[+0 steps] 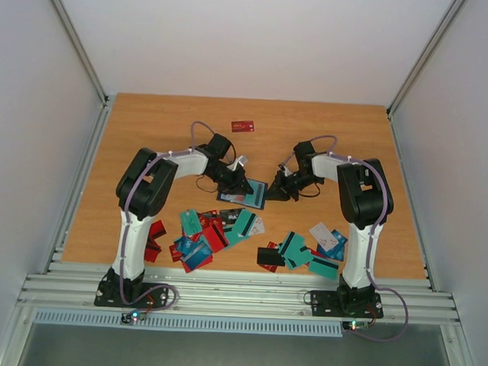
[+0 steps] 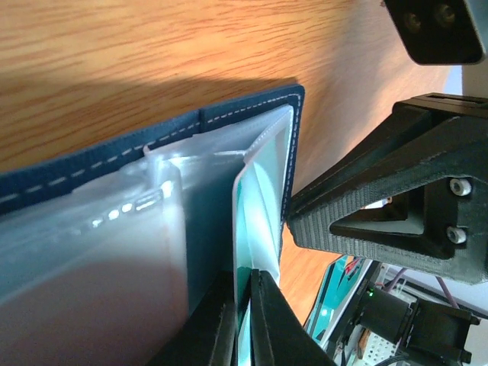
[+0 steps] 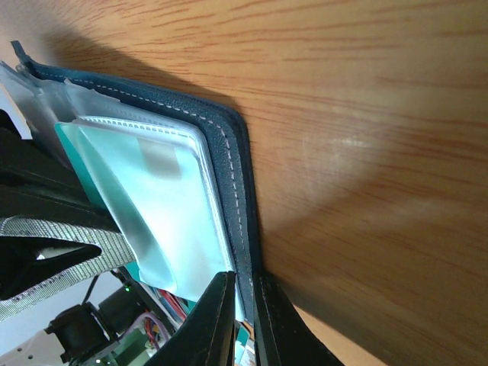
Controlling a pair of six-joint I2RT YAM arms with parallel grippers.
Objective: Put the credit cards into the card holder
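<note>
I am looking down over the two arm bases at the near edge of the wooden table (image 1: 149,130). Closest to me, loose credit cards (image 1: 205,230) lie in a messy heap between the arms. They are teal, red, blue and white, and some overlap. A second scatter (image 1: 310,252) sits just beside the right arm's base, with a black card at its left end. A few red ones (image 1: 154,242) lie against the left arm.

Further in, near the middle of the table, the card holder (image 1: 251,196) lies open and flat, navy cover down. Both arms reach inward to it.

The left gripper (image 1: 242,184) is at its left side. In the left wrist view its fingers (image 2: 221,332) are pinched almost together on a teal card (image 2: 255,229). The card's far end sits inside a clear pocket of the holder (image 2: 244,110), at a slant.

The right gripper (image 1: 274,191) is at the holder's right edge. In the right wrist view its fingers (image 3: 217,320) are closed tight on the stitched navy edge (image 3: 240,191), and teal shows through the clear sleeve beside it.

Farthest away, well apart from everything else, a single red card (image 1: 243,125) lies near the back of the table.
</note>
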